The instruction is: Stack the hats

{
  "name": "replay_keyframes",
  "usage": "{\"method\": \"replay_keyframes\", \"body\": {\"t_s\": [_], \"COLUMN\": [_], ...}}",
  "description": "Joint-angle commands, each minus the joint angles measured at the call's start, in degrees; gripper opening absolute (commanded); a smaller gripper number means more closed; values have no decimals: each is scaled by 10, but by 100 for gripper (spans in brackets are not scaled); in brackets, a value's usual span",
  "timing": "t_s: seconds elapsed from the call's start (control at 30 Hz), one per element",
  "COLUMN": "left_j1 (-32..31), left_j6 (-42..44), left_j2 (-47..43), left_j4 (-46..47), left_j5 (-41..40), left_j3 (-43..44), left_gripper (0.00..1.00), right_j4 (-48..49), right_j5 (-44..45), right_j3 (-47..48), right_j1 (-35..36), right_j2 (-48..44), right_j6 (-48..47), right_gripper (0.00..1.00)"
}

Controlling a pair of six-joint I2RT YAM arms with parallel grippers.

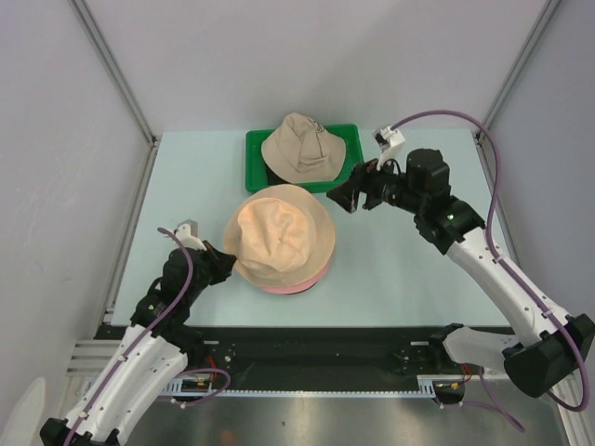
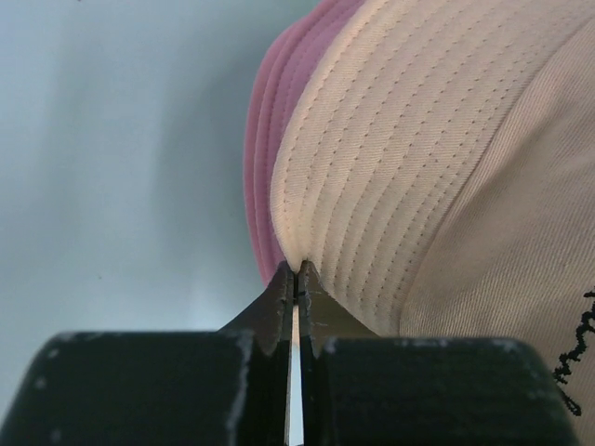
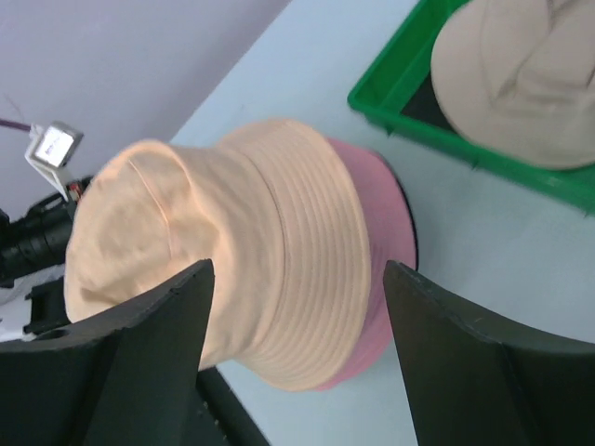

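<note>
- Three hats: one peach hat (image 1: 279,232), one pink hat (image 1: 294,286), one tan hat (image 1: 302,149)
- One green tray (image 1: 253,154)
- Two claws: left claw (image 1: 226,261), right claw (image 1: 342,198)
- One surface (image 1: 400,269)

The left end effector (image 2: 296,271) was pinched shut on the peach hat (image 2: 446,186) at its brim, arm stretched low and forward, while the right end effector (image 3: 296,279) hung wide open on an arm bent inward.
</note>
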Motion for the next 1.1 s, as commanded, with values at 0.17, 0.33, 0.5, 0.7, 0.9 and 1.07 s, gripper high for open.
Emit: {"method": "replay_keyframes", "body": {"t_s": [0.17,0.33,0.5,0.7,0.9,1.07], "left_j1": [8,8,9,9,10,12], "left_j6": [7,11,22,29,29,32], "left_j2": [15,17,19,26,32,37], "left_j4": [37,47,51,55,64,68], "left_j5": [26,31,32,31,28,23], "left_j3": [-16,-16,-14,-15,-20,-24], "left_gripper": [0,0,0,0,0,0], "right_j4": [229,297,365,465,506,424], "right_j5": [-166,-209,-234,-309,-334,-282], "right_j3": [-195,-229,-250,-256,-258,-256], "right_j1": [-53,-67,-69,-69,-69,-69], "right_j2": [-13,37,86,146,163,167], "right_j6": [106,130,139,168,189,160], "right_gripper": [84,98,98,85,38,0]}}
